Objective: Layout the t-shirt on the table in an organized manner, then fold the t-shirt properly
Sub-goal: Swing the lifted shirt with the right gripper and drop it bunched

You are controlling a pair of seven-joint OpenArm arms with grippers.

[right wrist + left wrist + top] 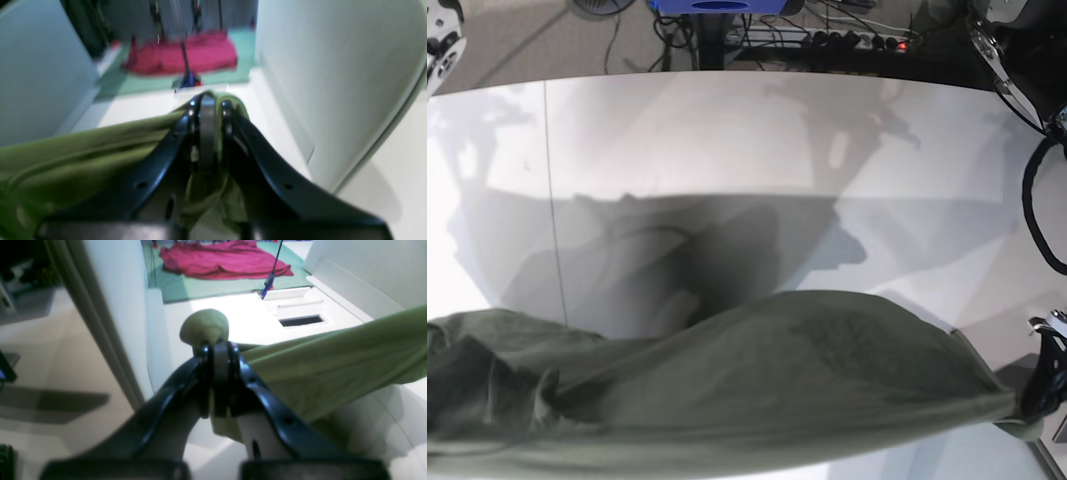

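The olive-green t-shirt [767,380] hangs stretched in a wide band across the near side of the white table [727,150], casting a shadow on it. In the left wrist view my left gripper [218,346] is shut on one end of the t-shirt [333,363], and a small bulge of cloth pokes out past the fingertips. In the base view this left gripper [1037,395] is at the right edge. My right gripper [206,100] is shut on the other end, with the t-shirt [83,156] running off to the left. The base view does not show the right gripper.
A thin dark seam [552,200] crosses the table on the left. Cables and a power strip [847,40] lie beyond the far edge, and a black cable [1037,200] loops at the right. A red cloth [223,260] lies on a green surface beyond white panels.
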